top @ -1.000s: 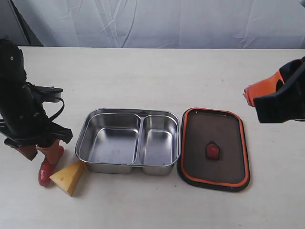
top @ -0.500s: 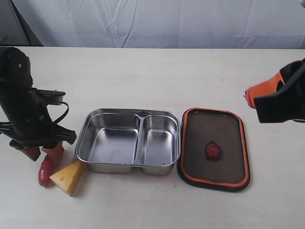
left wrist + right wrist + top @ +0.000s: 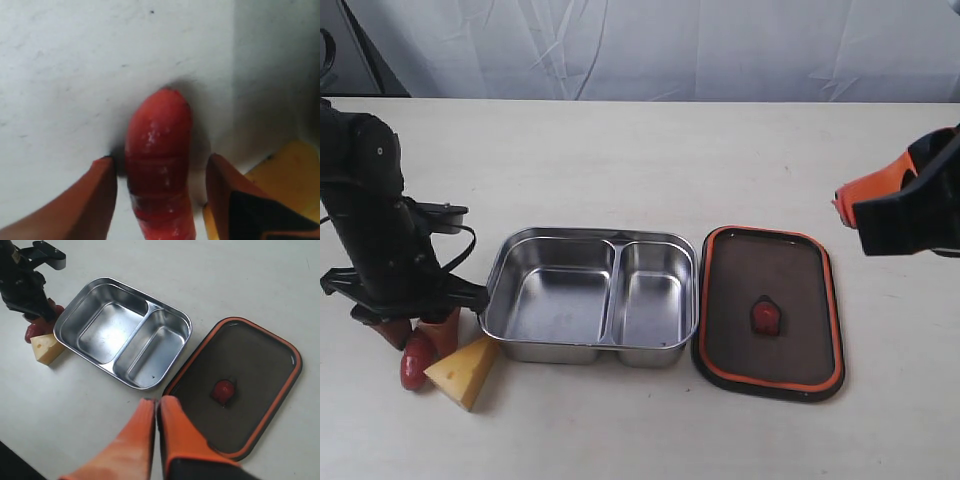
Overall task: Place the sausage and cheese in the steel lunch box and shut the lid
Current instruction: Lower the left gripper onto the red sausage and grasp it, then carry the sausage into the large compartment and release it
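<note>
The red sausage [image 3: 414,366] lies on the table left of the steel lunch box [image 3: 588,236], touching the yellow cheese wedge [image 3: 466,372]. My left gripper [image 3: 416,332] is down over the sausage's far end. In the left wrist view the sausage [image 3: 160,150] sits between the two orange fingers [image 3: 100,195] with a gap on each side, so the gripper [image 3: 160,159] is open; the cheese [image 3: 292,170] is just outside one finger. The lid [image 3: 768,280] lies underside up to the right of the box. My right gripper [image 3: 157,401] is shut on nothing and hovers high at the right [image 3: 842,200].
Both compartments of the lunch box [image 3: 100,332] hold nothing. The lid [image 3: 250,370] shows its orange rim and centre valve tab [image 3: 223,389]. A pale cloth backdrop [image 3: 650,45] hangs behind the table's far edge. The left arm's cable loops close to the box's left wall.
The left arm has shifted slightly right and lower, bringing its fingers down around the sausage's end. The right arm, box, lid and cheese have not moved.
</note>
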